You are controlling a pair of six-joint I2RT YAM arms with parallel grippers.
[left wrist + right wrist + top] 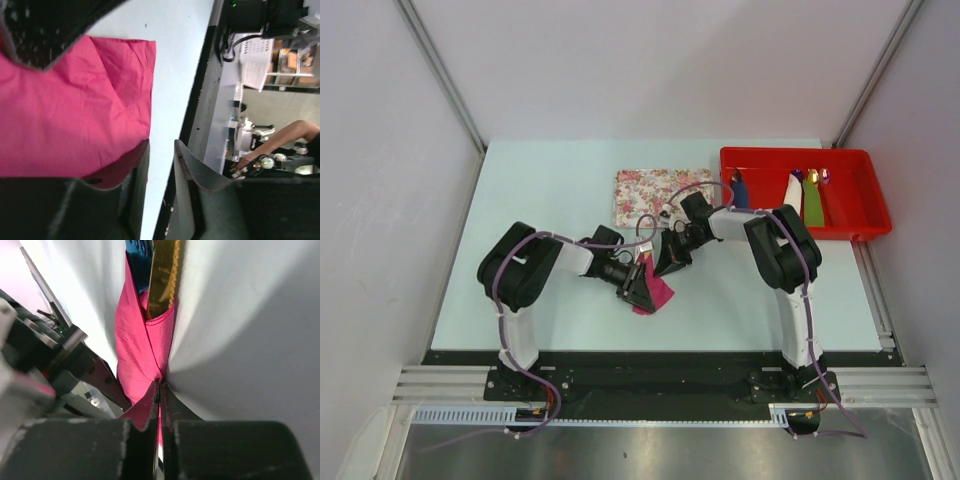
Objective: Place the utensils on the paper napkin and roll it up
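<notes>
Pinching shut, the right gripper [160,386] holds a fold of the magenta paper napkin [137,350] at the middle of the table [550,190]. Wrapped inside are the gold knife [164,275] and teal fork [140,255]. The left gripper [161,150] sits beside the napkin's edge, jaws slightly parted and empty. Thin paper likely tears (grip doubled layers; the smooth cutlery may slide out).

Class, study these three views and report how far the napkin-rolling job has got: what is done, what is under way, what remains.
Done: the gold knife and blue fork lie inside the folded pink napkin. In hand: the right pincer is shut on the napkin's edge; the left pincer sits open beside it. Remaining: the napkin is only loosely folded, not a tight roll.
</notes>
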